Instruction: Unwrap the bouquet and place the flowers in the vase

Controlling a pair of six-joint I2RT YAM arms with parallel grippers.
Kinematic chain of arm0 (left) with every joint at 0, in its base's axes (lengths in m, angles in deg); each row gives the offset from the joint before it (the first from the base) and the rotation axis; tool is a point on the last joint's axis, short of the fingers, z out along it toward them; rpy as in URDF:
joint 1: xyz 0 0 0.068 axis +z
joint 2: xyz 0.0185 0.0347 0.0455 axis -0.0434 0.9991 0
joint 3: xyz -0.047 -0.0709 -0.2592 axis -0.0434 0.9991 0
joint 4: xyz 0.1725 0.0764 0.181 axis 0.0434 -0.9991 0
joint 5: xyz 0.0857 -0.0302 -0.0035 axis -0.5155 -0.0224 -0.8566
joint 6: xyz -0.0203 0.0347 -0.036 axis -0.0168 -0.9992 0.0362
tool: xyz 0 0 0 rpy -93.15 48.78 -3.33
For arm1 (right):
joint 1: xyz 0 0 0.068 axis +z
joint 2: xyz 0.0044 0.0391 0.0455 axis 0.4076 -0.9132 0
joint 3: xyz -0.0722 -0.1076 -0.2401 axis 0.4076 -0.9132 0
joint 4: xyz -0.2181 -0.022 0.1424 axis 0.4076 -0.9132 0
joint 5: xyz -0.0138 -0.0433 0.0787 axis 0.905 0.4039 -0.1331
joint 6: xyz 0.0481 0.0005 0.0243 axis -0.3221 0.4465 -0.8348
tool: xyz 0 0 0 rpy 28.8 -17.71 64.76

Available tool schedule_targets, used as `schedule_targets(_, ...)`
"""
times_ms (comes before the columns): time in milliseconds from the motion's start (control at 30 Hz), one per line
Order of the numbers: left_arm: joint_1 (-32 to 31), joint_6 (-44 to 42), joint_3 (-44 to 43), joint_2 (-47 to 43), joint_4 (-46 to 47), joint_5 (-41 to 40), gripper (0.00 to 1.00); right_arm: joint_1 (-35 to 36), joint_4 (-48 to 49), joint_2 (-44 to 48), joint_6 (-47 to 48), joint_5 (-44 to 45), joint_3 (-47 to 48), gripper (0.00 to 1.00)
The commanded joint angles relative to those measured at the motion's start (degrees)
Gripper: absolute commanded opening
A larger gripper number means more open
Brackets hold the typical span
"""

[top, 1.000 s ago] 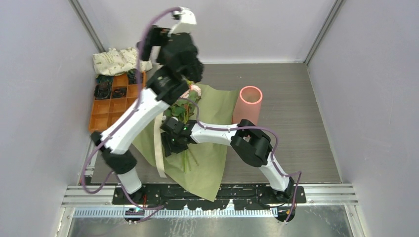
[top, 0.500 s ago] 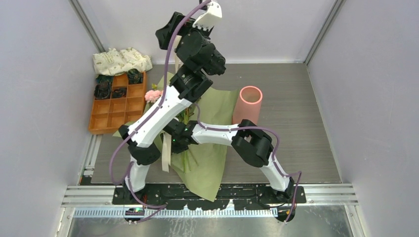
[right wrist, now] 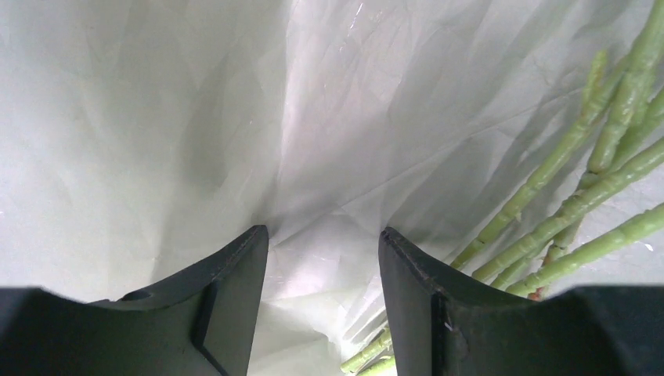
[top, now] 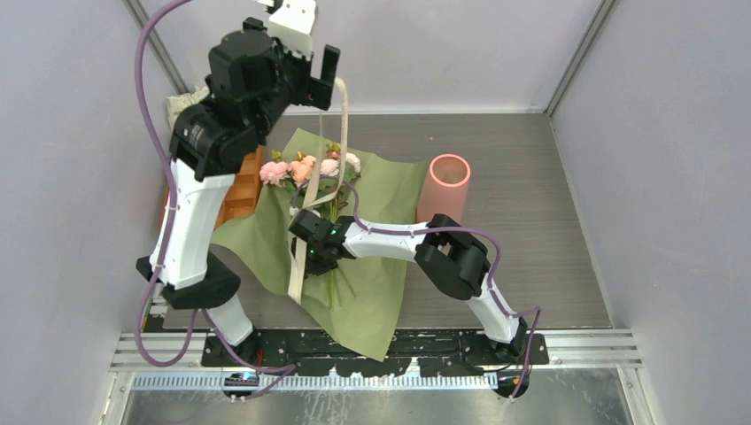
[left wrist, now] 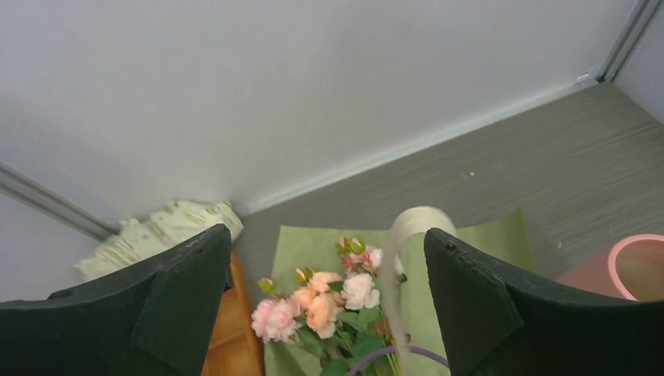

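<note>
The bouquet lies unwrapped: its olive-green paper (top: 376, 266) is spread flat, with the pink and peach flowers (top: 308, 168) (left wrist: 329, 294) on it, stems pointing toward me. My left gripper (top: 301, 62) (left wrist: 326, 233) is raised high above the blooms and is open. The beige ribbon (top: 339, 142) (left wrist: 411, 227) is loose in the air just beyond its fingertips and hangs down to the paper. My right gripper (top: 305, 252) (right wrist: 322, 233) is low on the wrap beside the green stems (right wrist: 564, 204), jaws apart, crumpled paper between them. The salmon-pink vase (top: 447, 181) (left wrist: 638, 266) stands upright to the right.
An orange compartment tray (top: 239, 190) and a cream printed cloth bundle (left wrist: 168, 227) sit at the back left, partly behind my left arm. Grey walls enclose the table on three sides. The right arm stretches across the lower part of the paper.
My left arm has swung up and to the left, taking the ribbon with it and uncovering the blooms. Its jaws have widened a little. The right arm has stayed put.
</note>
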State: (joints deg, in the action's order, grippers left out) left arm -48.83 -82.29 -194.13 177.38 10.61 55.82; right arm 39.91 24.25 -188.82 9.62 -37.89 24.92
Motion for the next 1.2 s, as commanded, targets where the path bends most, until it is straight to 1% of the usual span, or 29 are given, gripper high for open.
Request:
schedule_targets(0, 12.35, 17.91, -5.63, 6.12, -16.76, 29.15, 0.91, 0.08, -2.91, -0.3, -0.06, 0.0, -0.46, 0.6)
schedule_targets(33, 15.93, 21.13, -7.27, 8.24, -18.86, 32.82, 0.87, 0.07, -3.01, -0.37, -0.12, 0.05, -0.39, 0.6)
schedule_targets(100, 23.04, 27.42, -5.31, 10.37, -20.89, 37.21, 0.75, 0.02, -2.92, -0.08, -0.25, 0.21, -0.61, 0.6)
schedule_targets(133, 25.76, 29.89, -2.77, 10.27, -20.98, 37.3, 0.69, 0.1, -2.79, 0.1, -0.39, 0.26, -0.87, 0.6)
schedule_targets(167, 27.87, 31.56, 0.01, 9.69, -21.01, 34.35, 0.64, 0.07, -2.61, 0.28, -0.41, 0.28, -1.17, 0.6)
schedule_targets(267, 30.09, 31.89, 8.39, 5.4, -19.6, 19.79, 0.64, 0.01, -2.44, 0.67, -0.26, 0.42, -2.0, 0.6)
schedule_targets(300, 31.51, 32.45, 10.91, 3.63, -18.98, 17.76, 0.65, 0.06, -2.44, 0.77, -0.19, 0.43, -2.23, 0.6)
schedule_targets(333, 33.84, 33.34, 13.45, 1.98, -18.44, 17.61, 0.65, 0.03, -2.42, 0.81, -0.15, 0.44, -2.37, 0.6)
schedule_targets(433, 43.63, 35.81, 22.95, -3.11, -15.36, 21.99, 0.65, -0.01, -2.68, 1.06, -0.06, 0.74, -2.23, 0.61)
schedule_targets(467, 45.69, 35.91, 26.05, -5.42, -14.06, 22.87, 0.65, -0.03, -2.79, 1.24, -0.06, 0.79, -2.16, 0.6)
schedule_targets(500, 48.61, 35.76, 28.72, -7.01, -13.46, 22.54, 0.65, 0.07, -2.91, 1.49, -0.06, 0.95, -2.14, 0.6)
schedule_targets(567, 49.8, 34.55, 32.87, -9.81, -12.68, 21.04, 0.68, 0.12, -3.21, 2.11, -0.08, 1.23, -2.07, 0.6)
schedule_targets(633, 49.79, 34.04, 36.78, -12.66, -11.82, 21.38, 0.7, 0.39, -4.82, 3.09, 0.22, 2.35, -1.38, 0.6)
schedule_targets(833, 49.83, 32.35, 49.51, -22.61, -9.33, 21.25, 0.75, 1.79, -13.48, 6.46, 2.3, 8.87, 4.19, 0.61)
schedule_targets(1000, 49.78, 32.65, 54.99, -31.75, -9.01, 19.97, 0.77, 2.18, -19.55, 7.69, 3.64, 12.2, 9.89, 0.62)
schedule_targets(1167, 49.81, 34.42, 57.51, -38.19, -9.02, 18.04, 0.78, 2.78, -22.93, 7.17, 4.95, 13.92, 15.59, 0.62)
